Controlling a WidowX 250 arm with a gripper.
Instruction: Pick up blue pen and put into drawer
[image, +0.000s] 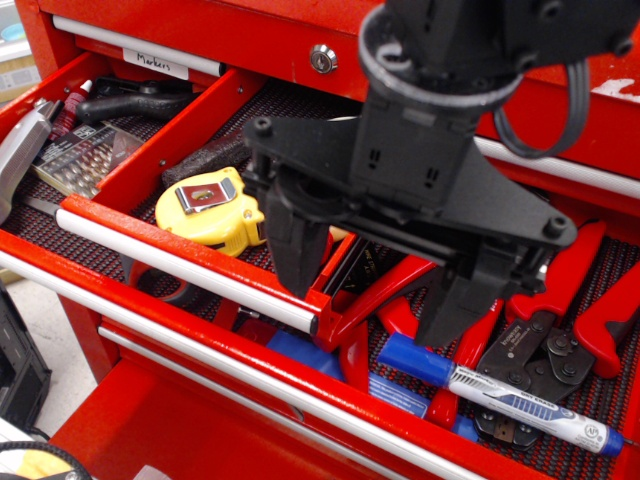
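The blue pen (500, 396) has a white barrel with blue print and a long blue cap. It lies across red-handled pliers (560, 300) in the wider lower drawer, at the bottom right. My black gripper (370, 310) hangs just above it with its jaws open and empty. The left finger (298, 262) is over the front edge of the small upper drawer and the right finger (450, 310) is just above the pen's cap. The small upper red drawer (172, 140) is pulled out at the left, with black mesh liner and a silver bar handle (180, 258).
A yellow tape measure (205, 205) lies in the small upper drawer. A drill-bit case (85, 160) and a black-handled tool (135, 100) lie at the left of the wider lower drawer. A flat blue tool handle (300, 355) lies left of the pen. A closed drawer with a lock (322, 60) is above.
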